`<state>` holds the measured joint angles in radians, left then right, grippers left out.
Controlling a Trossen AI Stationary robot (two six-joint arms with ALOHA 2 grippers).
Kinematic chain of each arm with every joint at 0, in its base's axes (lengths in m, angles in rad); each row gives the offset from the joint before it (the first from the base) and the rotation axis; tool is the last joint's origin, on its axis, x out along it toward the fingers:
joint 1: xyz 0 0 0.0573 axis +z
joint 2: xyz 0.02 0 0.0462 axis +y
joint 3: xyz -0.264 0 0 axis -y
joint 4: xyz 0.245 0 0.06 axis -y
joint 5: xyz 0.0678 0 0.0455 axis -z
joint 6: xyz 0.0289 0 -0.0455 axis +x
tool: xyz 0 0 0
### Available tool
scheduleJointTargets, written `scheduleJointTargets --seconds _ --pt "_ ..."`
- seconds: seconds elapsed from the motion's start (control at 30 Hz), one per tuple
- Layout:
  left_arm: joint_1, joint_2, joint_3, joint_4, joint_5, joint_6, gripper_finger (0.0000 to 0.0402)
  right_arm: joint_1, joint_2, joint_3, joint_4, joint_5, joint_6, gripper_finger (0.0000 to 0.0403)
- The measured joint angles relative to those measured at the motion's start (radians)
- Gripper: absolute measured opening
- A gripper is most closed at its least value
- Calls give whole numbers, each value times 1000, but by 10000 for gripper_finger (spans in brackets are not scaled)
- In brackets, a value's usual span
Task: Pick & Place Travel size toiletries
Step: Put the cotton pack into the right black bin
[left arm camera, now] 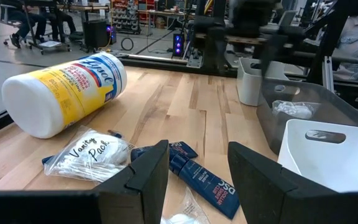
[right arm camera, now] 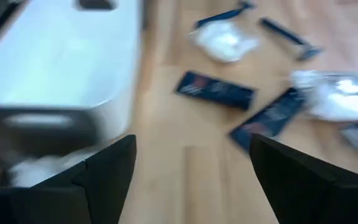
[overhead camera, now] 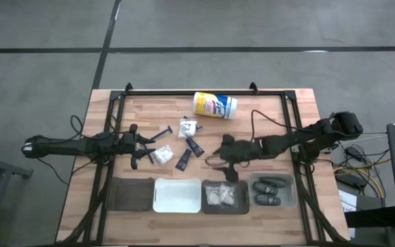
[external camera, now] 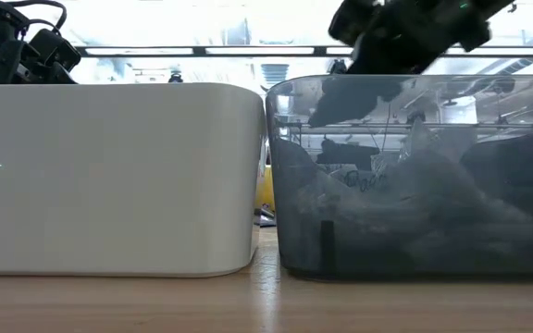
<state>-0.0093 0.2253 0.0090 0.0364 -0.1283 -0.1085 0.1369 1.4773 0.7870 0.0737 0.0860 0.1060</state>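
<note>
The travel size toiletries are being seen partly loose on the wooden counter (overhead camera: 280, 103) and partly sorted into bins. Two white crinkly packets (overhead camera: 187, 128) are lying near the counter's middle, two small navy tubes (overhead camera: 195, 147) with white print are lying just beside them, and a thin dark razor (overhead camera: 164, 130) is lying close by. More white packets are being held in the grey bin (overhead camera: 225, 197), and a few dark grey oval pods (overhead camera: 268, 185) are lying in the clear bin (overhead camera: 274, 191) at the right end of the row. A white bin (overhead camera: 177, 195) and a dark bin (overhead camera: 129, 194) are standing to the left of these. A yellow-and-white canister (overhead camera: 215, 105) is lying on its side toward the far edge.

The left hand (overhead camera: 140, 149) is being held low over the counter, just beside the nearest packet, with its fingers (left arm camera: 146, 174) spread apart and nothing between them. The right hand (overhead camera: 230, 165) is being held above the far edge of the grey bin, stretched in from the right; its fingers (right arm camera: 110, 165) are also spread wide and are gripping nothing.
</note>
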Motion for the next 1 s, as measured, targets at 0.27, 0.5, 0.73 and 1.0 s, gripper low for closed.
scheduleJointTargets --seconds 0.27,0.5,0.73,1.0 --pt "0 2 0 0 0 0 171 -143 121 96 11 -87 -83 276" --pt "0 5 0 0 3 0 171 -224 273 231 4 -89 -211 259" --pt "0 5 0 0 3 0 171 -310 400 394 -75 -95 -259 242" --pt "0 7 0 0 4 0 171 -369 538 544 -164 -121 -234 226"
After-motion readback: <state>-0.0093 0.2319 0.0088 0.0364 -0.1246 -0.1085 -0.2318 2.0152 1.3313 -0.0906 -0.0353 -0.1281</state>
